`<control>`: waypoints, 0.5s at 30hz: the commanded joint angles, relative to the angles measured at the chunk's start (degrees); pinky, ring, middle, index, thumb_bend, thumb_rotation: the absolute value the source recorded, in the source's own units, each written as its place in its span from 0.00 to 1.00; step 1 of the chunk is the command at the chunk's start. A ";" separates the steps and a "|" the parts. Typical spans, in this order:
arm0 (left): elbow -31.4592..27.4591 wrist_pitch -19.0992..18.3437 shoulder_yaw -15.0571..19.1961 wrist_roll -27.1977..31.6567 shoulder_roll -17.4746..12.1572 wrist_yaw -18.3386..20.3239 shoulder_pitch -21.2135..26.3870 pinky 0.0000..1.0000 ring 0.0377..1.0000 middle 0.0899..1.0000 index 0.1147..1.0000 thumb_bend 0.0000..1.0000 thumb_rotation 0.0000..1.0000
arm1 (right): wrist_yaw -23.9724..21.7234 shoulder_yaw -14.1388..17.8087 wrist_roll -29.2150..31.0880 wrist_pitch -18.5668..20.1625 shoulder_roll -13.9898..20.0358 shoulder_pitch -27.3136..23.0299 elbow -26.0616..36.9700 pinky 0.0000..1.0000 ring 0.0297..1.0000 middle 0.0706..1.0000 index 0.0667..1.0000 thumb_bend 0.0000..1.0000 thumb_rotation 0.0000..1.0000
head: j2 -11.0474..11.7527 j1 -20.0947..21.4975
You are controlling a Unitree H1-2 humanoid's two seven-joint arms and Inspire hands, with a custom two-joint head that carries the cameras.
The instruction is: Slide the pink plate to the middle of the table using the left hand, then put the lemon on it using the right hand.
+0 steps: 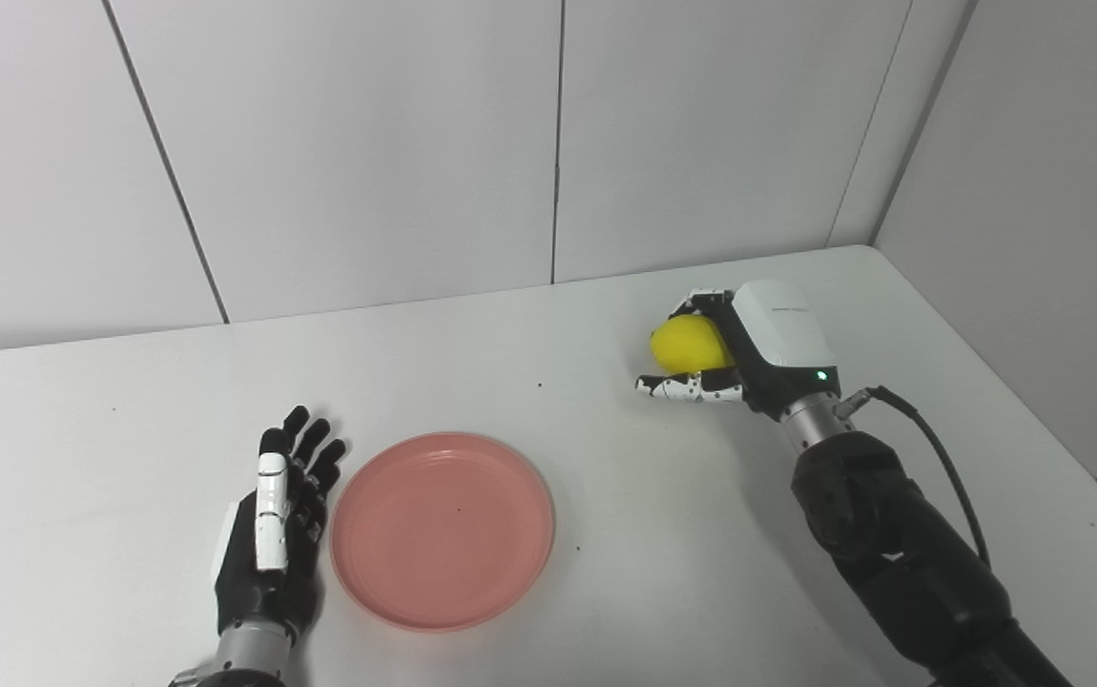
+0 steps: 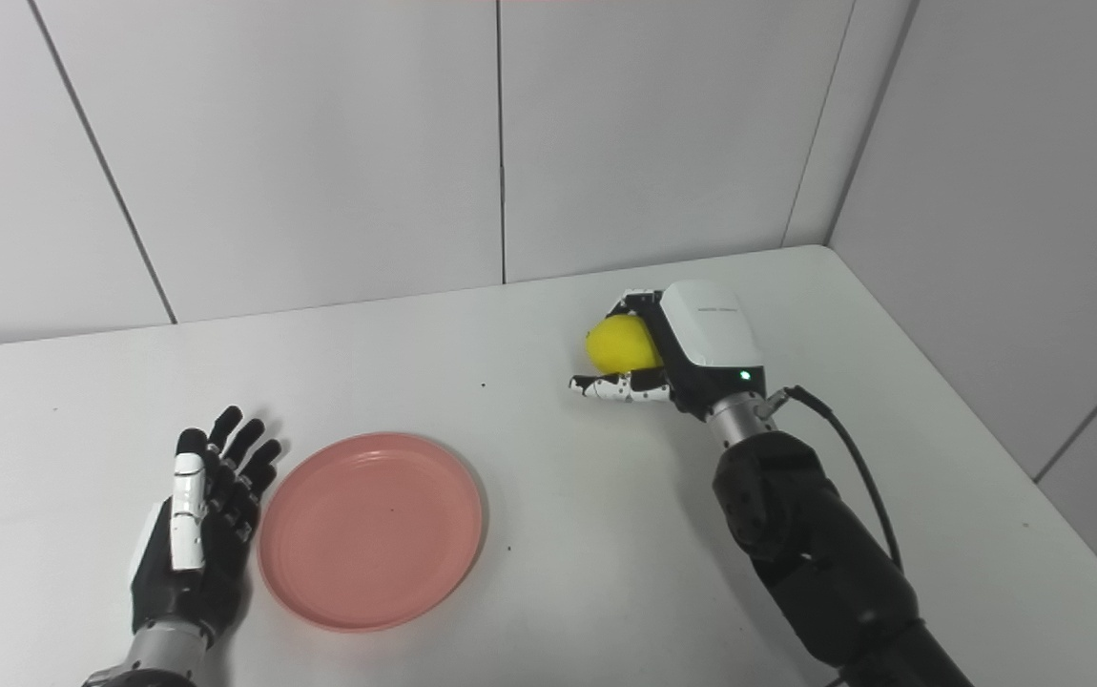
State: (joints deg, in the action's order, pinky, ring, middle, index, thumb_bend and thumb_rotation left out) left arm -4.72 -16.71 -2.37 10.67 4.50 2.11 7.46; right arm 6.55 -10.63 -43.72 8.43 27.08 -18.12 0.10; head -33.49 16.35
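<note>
The pink plate [image 1: 442,530] lies flat on the white table [image 1: 606,448], near its front and a little left of centre. My left hand [image 1: 274,530] is open, fingers straight, standing edge-on beside the plate's left rim; whether it touches the rim I cannot tell. Toward the back right, the yellow lemon [image 1: 690,344] sits inside my right hand [image 1: 744,348], whose fingers curl over its far side while the thumb lies under its near side. In the right eye view the lemon [image 2: 621,344] and the right hand [image 2: 677,348] look the same.
Grey panelled walls close the table at the back and on the right, meeting in a corner at the back right. A black cable [image 1: 940,448] loops beside my right forearm. Bare tabletop lies between the plate and the lemon.
</note>
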 commanded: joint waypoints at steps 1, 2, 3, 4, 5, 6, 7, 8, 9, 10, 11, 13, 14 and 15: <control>1.42 -3.38 -1.17 -0.62 0.76 0.08 -1.08 1.00 0.91 0.94 0.94 0.60 0.96 | 0.06 0.06 -0.15 -3.14 0.33 -2.54 2.42 0.15 0.17 0.21 0.27 0.54 0.43 | -0.01 -0.63; 1.45 -3.37 -1.24 -0.69 0.87 -0.01 -1.08 1.00 0.91 0.94 0.93 0.61 0.96 | -0.10 -0.16 -0.19 -3.40 0.24 -2.57 2.63 0.15 0.17 0.21 0.27 0.54 0.43 | -0.03 -1.37; 1.48 -3.38 -1.28 -0.72 0.93 -0.08 -1.08 1.00 0.91 0.93 0.93 0.61 0.95 | -0.23 -0.28 -0.27 -3.55 0.18 -2.58 2.75 0.15 0.17 0.21 0.27 0.54 0.44 | -0.03 -1.37; 1.39 -3.57 -1.39 -0.94 1.06 -0.31 -1.11 1.00 0.90 0.93 0.93 0.61 0.95 | -0.39 -0.69 -0.60 -3.81 -0.14 -2.65 3.14 0.15 0.17 0.21 0.28 0.55 0.41 | -0.04 -2.11; 1.33 -3.71 -1.49 -1.09 1.14 -0.51 -1.13 1.00 0.90 0.93 0.93 0.61 0.95 | -0.52 -0.91 -0.84 -4.03 -0.38 -2.69 3.39 0.15 0.17 0.21 0.28 0.55 0.41 | -0.04 -2.23; 1.32 -3.72 -1.59 -1.21 1.29 -0.72 -1.14 1.00 0.90 0.92 0.93 0.61 0.95 | -0.63 -1.26 -0.92 -4.44 -0.69 -2.77 3.63 0.15 0.17 0.21 0.28 0.55 0.40 | -0.06 -2.89; 1.32 -3.71 -1.64 -1.30 1.40 -0.85 -1.15 1.00 0.90 0.92 0.92 0.61 0.95 | -0.71 -1.45 -0.97 -4.74 -0.91 -2.82 3.77 0.15 0.17 0.21 0.28 0.55 0.38 | -0.06 -2.89; 1.29 -3.68 -1.67 -1.37 1.62 -0.94 -1.17 1.00 0.89 0.92 0.92 0.61 0.94 | -1.04 -1.88 -1.10 -4.88 -1.30 -2.90 4.04 0.15 0.17 0.21 0.29 0.55 0.38 | -0.04 -3.51; 1.26 -3.66 -1.69 -1.42 1.77 -1.00 -1.18 1.00 0.89 0.92 0.92 0.61 0.94 | -1.28 -2.17 -1.21 -4.97 -1.57 -2.95 4.24 0.15 0.18 0.21 0.29 0.56 0.40 | -0.04 -3.51; 1.30 -3.56 -1.73 -1.37 1.92 -1.00 -1.20 1.00 0.89 0.92 0.92 0.61 0.94 | -1.84 -2.70 -1.49 -4.68 -2.12 -3.01 4.82 0.17 0.19 0.23 0.32 0.56 0.41 | -0.05 -3.91; 1.35 -3.48 -1.77 -1.33 2.02 -1.01 -1.21 1.00 0.89 0.92 0.92 0.61 0.94 | -2.25 -3.03 -1.68 -4.47 -2.49 -3.05 5.23 0.18 0.21 0.25 0.35 0.56 0.41 | -0.05 -4.06; 1.43 -3.40 -1.91 -1.32 2.25 -1.10 -1.24 1.00 0.89 0.92 0.92 0.61 0.93 | -2.90 -3.53 -1.84 -4.16 -3.61 -3.12 5.98 0.19 0.22 0.27 0.36 0.56 0.40 | 0.02 -4.62; 1.45 -3.44 -1.94 -1.35 2.44 -1.24 -1.26 0.99 0.89 0.92 0.92 0.62 0.92 | -3.07 -3.81 -2.01 -4.18 -4.27 -3.29 6.11 0.19 0.22 0.27 0.37 0.56 0.40 | 0.08 -5.05; 1.49 -3.45 -1.98 -1.46 2.70 -1.47 -1.30 0.99 0.89 0.92 0.92 0.62 0.92 | -2.98 -4.09 -2.07 -4.56 -4.85 -3.51 6.04 0.19 0.22 0.27 0.37 0.56 0.40 | 0.07 -5.57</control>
State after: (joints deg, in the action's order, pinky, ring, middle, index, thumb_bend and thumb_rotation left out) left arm -4.71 -16.71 -3.17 9.61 5.77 0.68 7.45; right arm 2.83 -15.06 -45.05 6.22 22.32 -18.81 4.07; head -33.40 11.34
